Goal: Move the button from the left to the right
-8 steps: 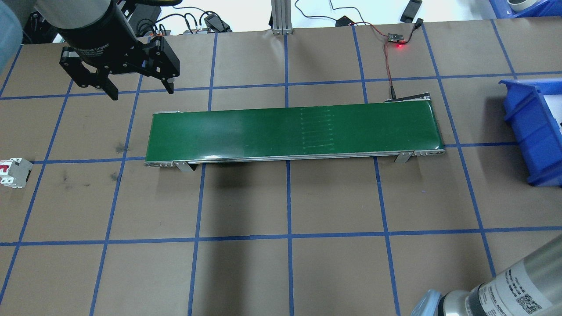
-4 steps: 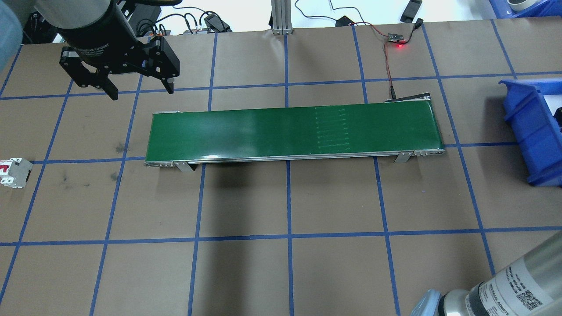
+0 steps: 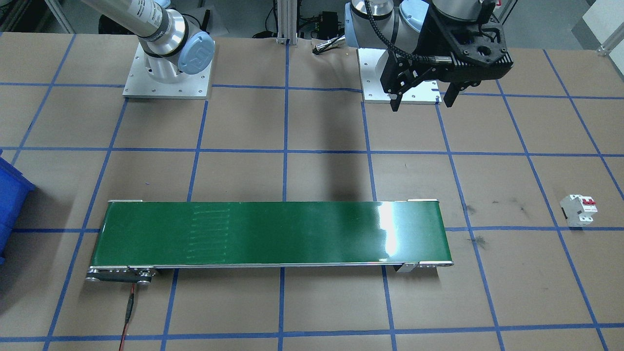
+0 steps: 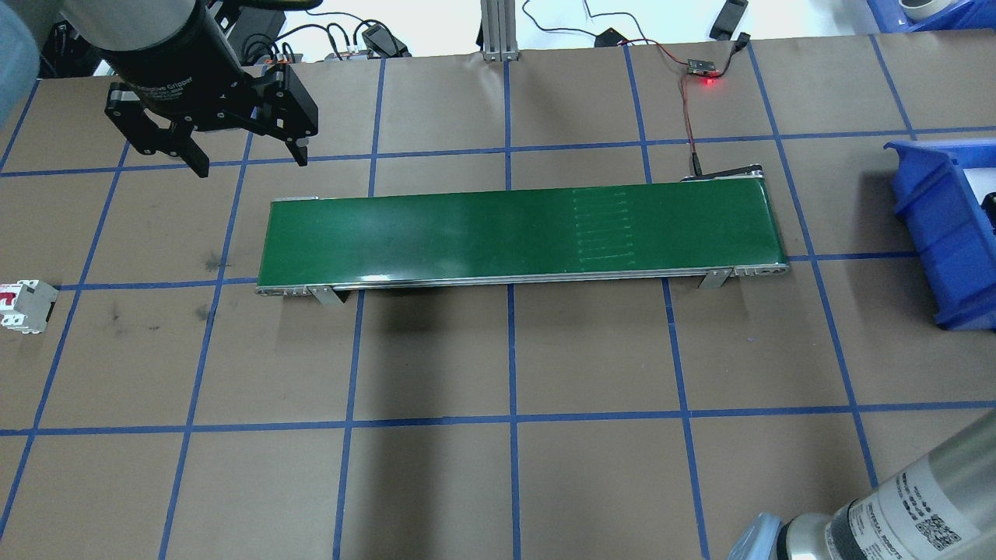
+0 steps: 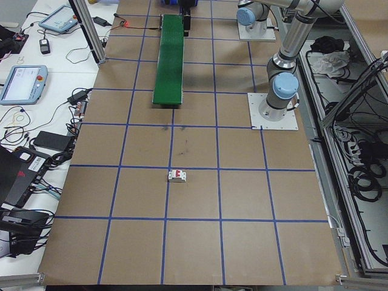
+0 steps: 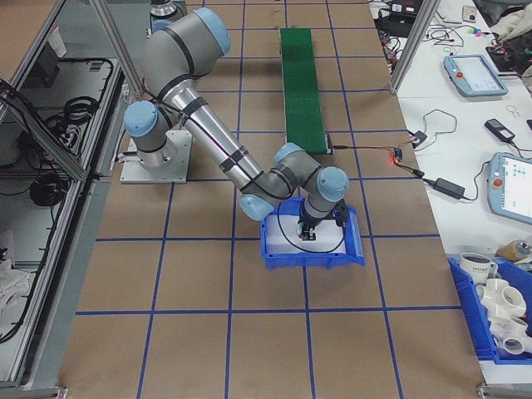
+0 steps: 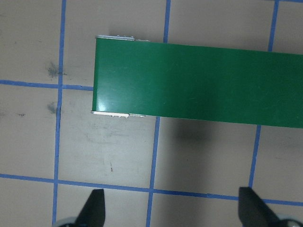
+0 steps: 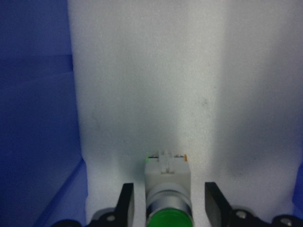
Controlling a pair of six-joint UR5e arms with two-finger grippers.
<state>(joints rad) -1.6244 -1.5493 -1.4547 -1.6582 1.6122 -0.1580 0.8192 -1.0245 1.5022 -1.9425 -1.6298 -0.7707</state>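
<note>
Mostly brown paper tabletop (image 4: 591, 350), blue tape grid (image 4: 511, 350), green conveyor (image 4: 513, 233).

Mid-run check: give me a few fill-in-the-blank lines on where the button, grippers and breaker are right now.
The button sits between the right gripper's ____ fingers.
That gripper is over the ____ bin.
The left gripper is open and ____.
The breaker lies on the ____, off the belt.

Missing: open; blue; empty; table
</note>
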